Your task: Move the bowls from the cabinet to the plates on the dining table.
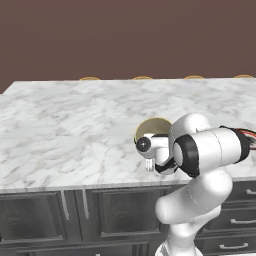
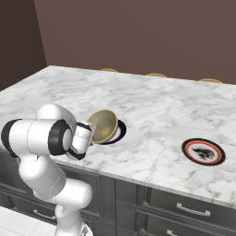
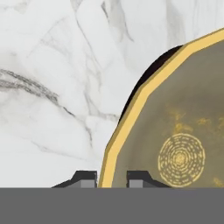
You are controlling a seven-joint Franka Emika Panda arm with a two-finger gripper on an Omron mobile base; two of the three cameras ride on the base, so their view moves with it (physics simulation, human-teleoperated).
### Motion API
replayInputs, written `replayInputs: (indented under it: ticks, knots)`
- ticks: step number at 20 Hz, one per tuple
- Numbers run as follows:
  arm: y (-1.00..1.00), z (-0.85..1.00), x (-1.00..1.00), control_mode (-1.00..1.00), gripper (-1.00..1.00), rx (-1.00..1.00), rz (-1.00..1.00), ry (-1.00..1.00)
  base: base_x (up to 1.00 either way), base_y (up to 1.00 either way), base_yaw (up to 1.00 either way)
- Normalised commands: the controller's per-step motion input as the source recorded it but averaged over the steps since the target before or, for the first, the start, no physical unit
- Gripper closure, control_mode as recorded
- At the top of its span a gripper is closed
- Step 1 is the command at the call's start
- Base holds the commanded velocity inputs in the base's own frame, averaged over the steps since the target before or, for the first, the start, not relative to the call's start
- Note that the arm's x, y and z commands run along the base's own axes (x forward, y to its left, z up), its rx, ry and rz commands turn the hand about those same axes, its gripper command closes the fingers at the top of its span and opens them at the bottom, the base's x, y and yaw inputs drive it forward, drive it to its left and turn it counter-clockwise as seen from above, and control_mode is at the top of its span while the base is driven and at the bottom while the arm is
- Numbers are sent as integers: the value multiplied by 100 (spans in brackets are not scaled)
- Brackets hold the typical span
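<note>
Olive-yellow bowl [image 2: 103,125] – tilted, empty, over navy-rimmed plate [image 2: 119,133] | gripper [image 3: 111,178] – fingers astride its rim, narrow | red-orange-rimmed plate [image 2: 203,151] – bare, well apart | marble dining table [image 1: 60,125]

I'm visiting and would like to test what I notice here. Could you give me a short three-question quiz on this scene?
1. True or false: the olive-yellow bowl lies flat and upright on the navy-rimmed plate.
2. Which plate has nothing on it? A) the navy-rimmed plate B) the red-orange-rimmed plate
3. Fill in: the gripper has one fingertip on each side of the bowl's ____.

Key
1. False: the bowl is tilted, its edge over the plate.
2. B.
3. Rim: the jaws stand close around it on the marble dining table.
</note>
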Motion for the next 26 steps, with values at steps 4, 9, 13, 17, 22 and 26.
replayInputs:
  ticks: [4,9,13,17,22,26]
  knots:
    - [0,14,0,-100,100,0,0,0,0,0,0]
    - [-16,17,12,-100,100,0,0,0,0,0,0]
    - [-37,10,34,-100,-100,0,0,0,0,0,0]
    - [-43,3,28,-100,-100,0,0,0,0,0,0]
    - [-13,24,4,-100,-100,0,0,0,0,0,0]
    - [14,71,-9,-100,-100,-2,0,-3,0,0,0]
